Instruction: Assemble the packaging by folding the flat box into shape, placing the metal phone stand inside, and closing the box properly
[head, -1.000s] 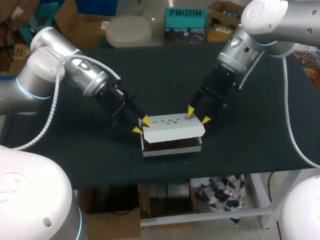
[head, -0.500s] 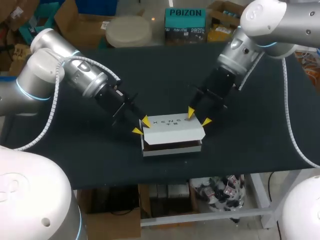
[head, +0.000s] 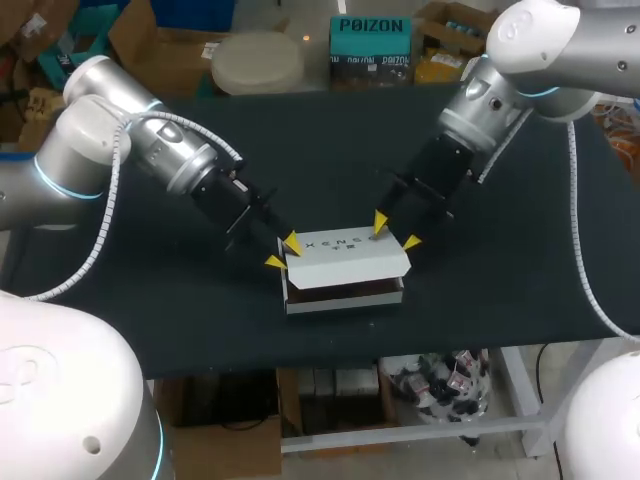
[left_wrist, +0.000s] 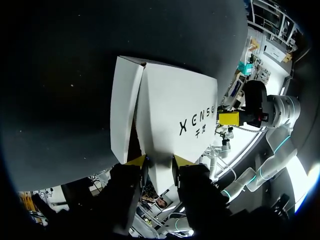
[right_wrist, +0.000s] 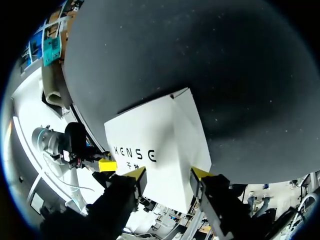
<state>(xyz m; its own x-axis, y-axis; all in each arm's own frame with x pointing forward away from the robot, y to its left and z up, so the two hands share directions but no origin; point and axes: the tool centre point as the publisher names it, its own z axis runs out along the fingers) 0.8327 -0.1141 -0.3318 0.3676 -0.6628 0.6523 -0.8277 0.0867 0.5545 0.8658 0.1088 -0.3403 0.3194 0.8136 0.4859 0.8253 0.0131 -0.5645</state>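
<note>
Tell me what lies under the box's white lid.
Under the lid, a dark brown gap shows above the box's front wall. The lid covers the rest, so the contents are hidden.

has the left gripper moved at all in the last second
No. The left gripper sits at the same spot at the left end of the white box, no nearer the front edge of the table.

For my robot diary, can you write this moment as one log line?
box: lid down, front gap showing | left end effector: lid's left end | right end effector: lid's right end
</note>
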